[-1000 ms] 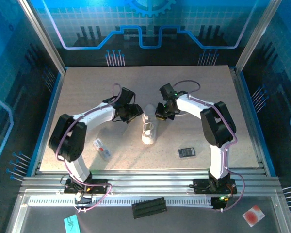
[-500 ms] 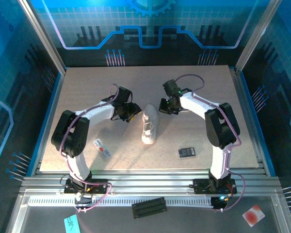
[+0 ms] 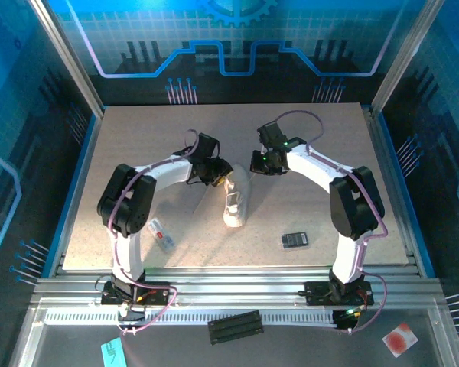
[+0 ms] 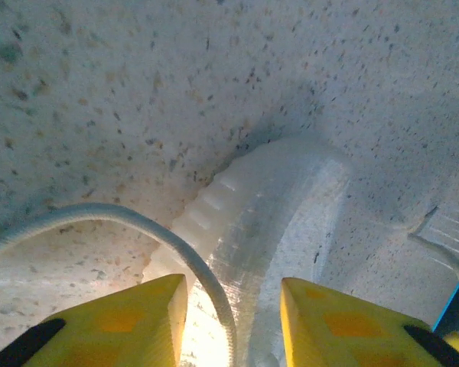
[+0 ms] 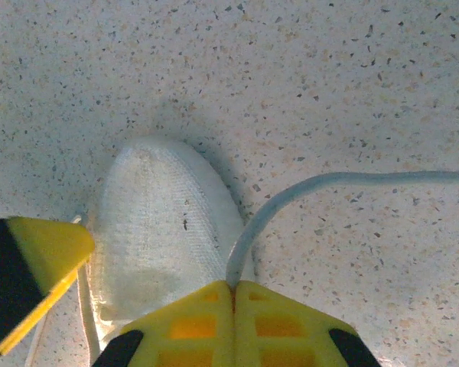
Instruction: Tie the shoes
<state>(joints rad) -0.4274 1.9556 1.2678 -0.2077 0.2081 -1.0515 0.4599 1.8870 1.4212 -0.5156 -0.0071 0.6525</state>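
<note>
Now the left gripper (image 3: pixel 220 174) has swung in from the left and sits against the upper end of the sneaker (image 3: pixel 236 200), which lies at mid-frame on the table (image 3: pixel 138 138), its length running up and down the overhead view. A second ago that gripper was a little way off to the shoe's left. Meanwhile the right gripper (image 3: pixel 256 165) has drifted up and away to the shoe's upper right, drawing its lace out with it. By my read, that means 1 strand is tensioned and the other is about to be caught, so the knot is not yet formed.

On the grips: in the right wrist view the fingers are pressed together at bottom centre, pinching the right lace (image 5: pixel 291 195), which curves off toward the right edge. In the left wrist view the 2 yellow fingers stand apart at the bottom of the frame, and the left lace (image 4: pixel 206 279) arcs down between them beside the pale sole, not clamped.
</note>
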